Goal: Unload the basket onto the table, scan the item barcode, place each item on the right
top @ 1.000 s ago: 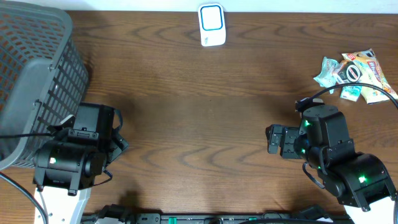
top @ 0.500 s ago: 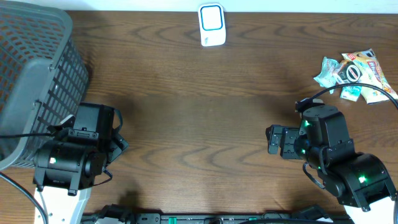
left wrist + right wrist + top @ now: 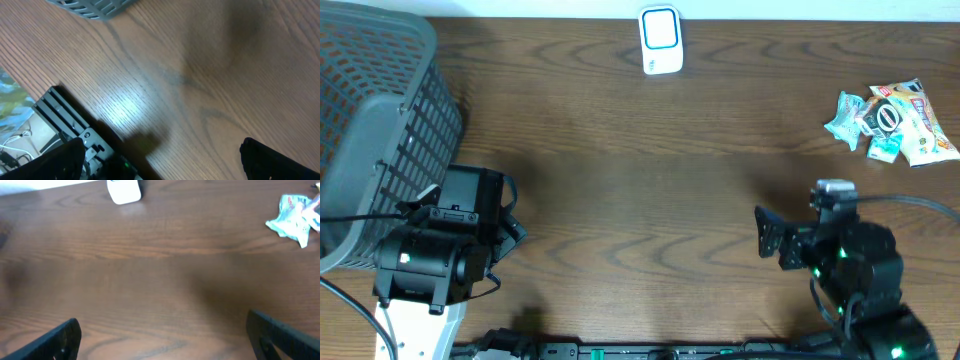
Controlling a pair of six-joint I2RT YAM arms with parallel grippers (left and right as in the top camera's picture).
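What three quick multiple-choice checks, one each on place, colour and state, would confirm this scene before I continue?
1. Where is the scanner? A near side, right; B far side, centre; C far left corner.
2. What colour is the basket? A grey; B red; C white.
3. How is the right gripper? A shut on something; B out of view; C open, empty.
Answers: B, it stands at the overhead view's top centre; A, its mesh walls are grey; C, its fingers stand wide apart with nothing between them.
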